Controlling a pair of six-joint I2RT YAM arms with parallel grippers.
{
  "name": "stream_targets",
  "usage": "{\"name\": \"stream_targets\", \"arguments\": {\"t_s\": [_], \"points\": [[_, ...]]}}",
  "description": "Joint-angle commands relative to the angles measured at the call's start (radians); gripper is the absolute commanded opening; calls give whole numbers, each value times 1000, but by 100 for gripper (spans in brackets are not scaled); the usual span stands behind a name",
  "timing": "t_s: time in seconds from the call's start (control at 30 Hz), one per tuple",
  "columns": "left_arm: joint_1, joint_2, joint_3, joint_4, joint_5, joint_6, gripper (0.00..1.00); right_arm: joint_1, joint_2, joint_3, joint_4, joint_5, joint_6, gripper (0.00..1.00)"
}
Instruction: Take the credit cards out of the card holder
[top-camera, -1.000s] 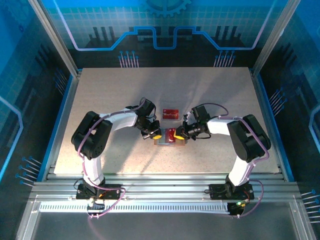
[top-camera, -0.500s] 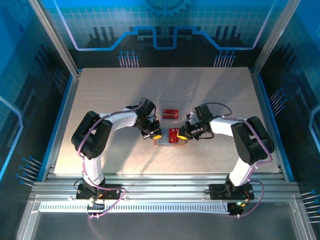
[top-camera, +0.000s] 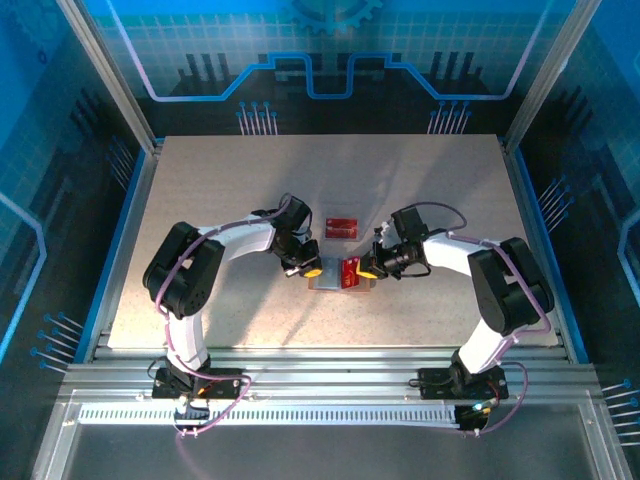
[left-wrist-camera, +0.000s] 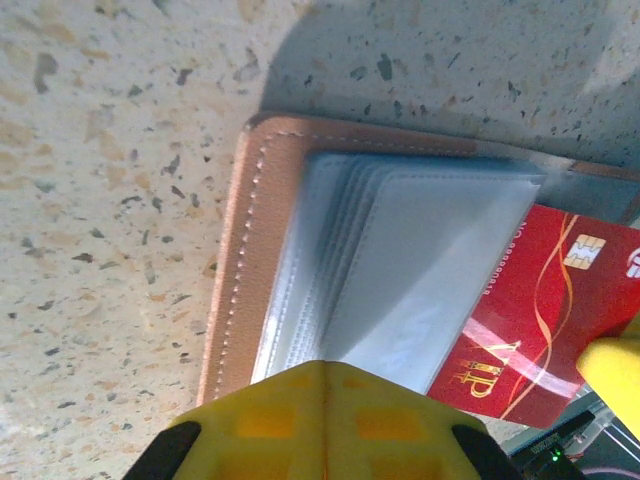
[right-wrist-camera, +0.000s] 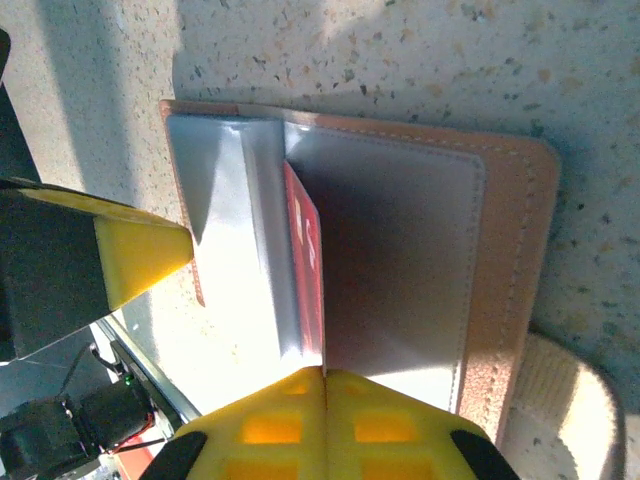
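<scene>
Top view: the card holder (top-camera: 330, 283) is seen lying open just nearward of the bench (top-camera: 200, 200) centre, its long axis parallel to the near edge; the left gripper (top-camera: 311, 269) is set at its left end, the right gripper (top-camera: 366, 268) at its right, with a red card (top-camera: 348, 268) between them; loose cards (top-camera: 342, 227) lie just beyond.

Left wrist view: the left jaws appear pressed together over the grey pockets (left-wrist-camera: 400, 260); whether a leaf is nipped cannot be told; the card is partway out, its chip end pointing away from the brown rim.

Right wrist view: the right jaws are closed on the card's edge; with so little held, a slip is judged likely; the holder could be dragged along if it is not pinned firmly.
</scene>
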Motion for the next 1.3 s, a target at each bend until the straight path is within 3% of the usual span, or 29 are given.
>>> {"name": "stream_targets", "arguments": {"t_s": [0.0, 0.33, 0.57, 0.77, 1.03, 1.27], "points": [[6, -41, 37, -41, -17, 22, 9, -15, -33, 33, -70, 17, -43, 4], [7, -88, 26, -28, -32, 10, 10, -15, -33, 159, -265, 73, -197, 3], [23, -131, -29, 22, -55, -10, 10, 10, 9, 374, -600, 289, -532, 1], [30, -136, -39, 40, -52, -13, 9, 40, 84, 531, -776, 483, -741, 0], [32, -143, -60, 72, -39, -8, 9, 151, 114, 615, -796, 614, -1047, 0], [41, -184, -101, 93, -34, 3, 10, 209, 197, 731, -903, 627, -1285, 0]]}}
